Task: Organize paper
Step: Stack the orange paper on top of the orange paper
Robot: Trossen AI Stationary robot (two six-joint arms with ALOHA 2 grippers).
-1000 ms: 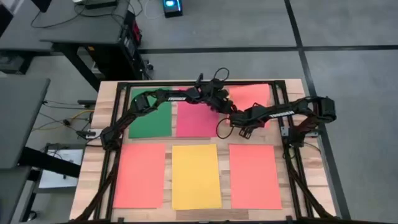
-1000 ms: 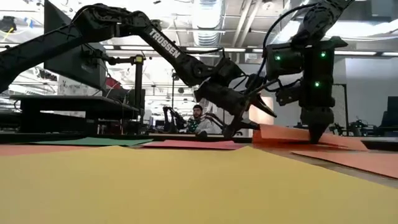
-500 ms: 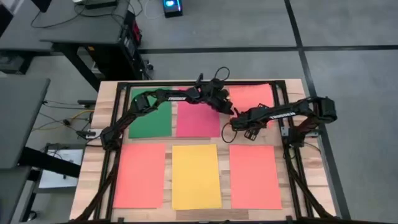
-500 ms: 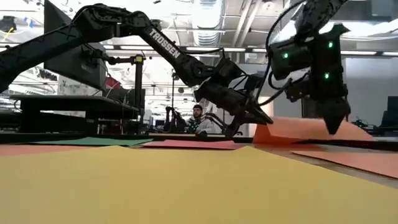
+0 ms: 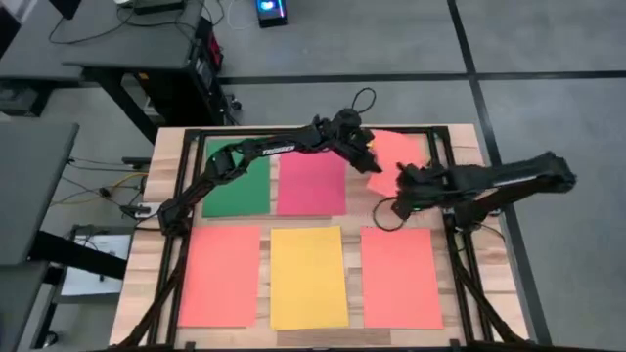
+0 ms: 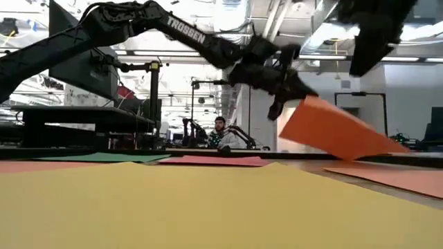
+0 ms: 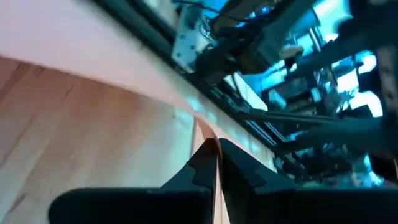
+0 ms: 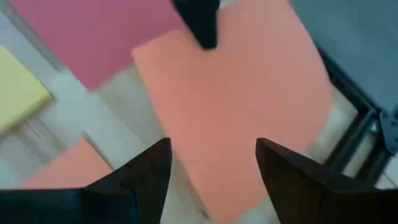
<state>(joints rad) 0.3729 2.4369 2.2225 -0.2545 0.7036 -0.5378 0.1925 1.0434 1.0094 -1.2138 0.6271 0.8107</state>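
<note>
An orange sheet of paper (image 5: 399,149) at the table's far right is tilted up, its left side raised. My left gripper (image 5: 369,160) is shut on it. My right gripper (image 5: 403,188) hovers open above the sheet's near side, touching nothing. The green sheet (image 5: 238,178) and the pink-red sheet (image 5: 313,184) lie flat in the far row. Two salmon sheets (image 5: 220,276) (image 5: 401,278) and a yellow sheet (image 5: 308,278) lie flat in the near row. My left gripper pinches the orange sheet's left edge (image 7: 209,132) between its two fingers, reaching in from the table's left. That edge is lifted well above the table. The sheet slopes down to its right side (image 6: 384,149), which rests on the table.
A black frame (image 5: 437,147) runs around the working area, close beside the orange sheet's right edge. Bare wood (image 5: 381,210) shows between the far and near rows. In the low view a person (image 6: 220,131) sits in the room beyond the table.
My left gripper has risen, lifting the orange sheet's left edge, so the sheet now slopes steeply with its right side on the table. My right gripper has lifted off the sheet and gone up and toward the table's right edge.
</note>
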